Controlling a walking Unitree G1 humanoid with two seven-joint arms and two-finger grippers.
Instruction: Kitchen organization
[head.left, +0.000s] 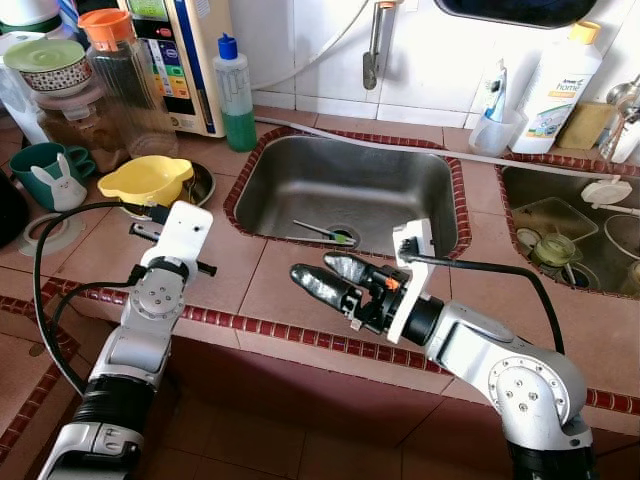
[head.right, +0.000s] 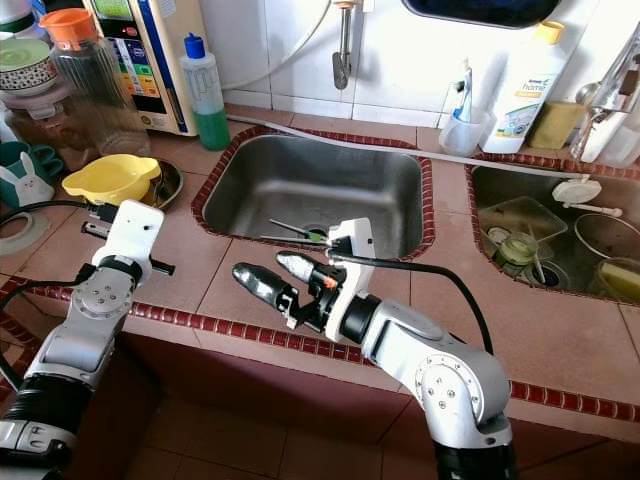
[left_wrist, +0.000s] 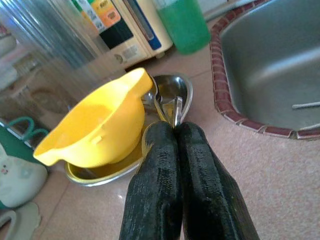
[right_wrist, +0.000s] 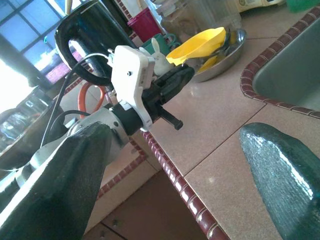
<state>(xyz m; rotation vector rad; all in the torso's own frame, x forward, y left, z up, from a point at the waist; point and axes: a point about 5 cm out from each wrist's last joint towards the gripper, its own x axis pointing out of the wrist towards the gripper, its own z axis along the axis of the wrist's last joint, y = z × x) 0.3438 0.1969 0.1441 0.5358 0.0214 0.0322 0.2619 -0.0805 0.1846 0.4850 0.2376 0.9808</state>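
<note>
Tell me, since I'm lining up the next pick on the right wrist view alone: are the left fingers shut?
Observer: Yes, the left gripper is shut, tips against a spoon in the steel dish beside the yellow bowl.
Operator: Anything in the sink?
Observer: In the sink, one green-tipped utensil lies on its floor.
Operator: Where's my right gripper?
Observer: The right gripper is over the counter, just before the sink.

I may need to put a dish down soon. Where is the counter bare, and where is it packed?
Bare tile lies between the sink and the front edge, around the open right gripper. Crowded: the left end, where the shut left gripper nears the yellow bowl, beside jars and a green mug.
</note>
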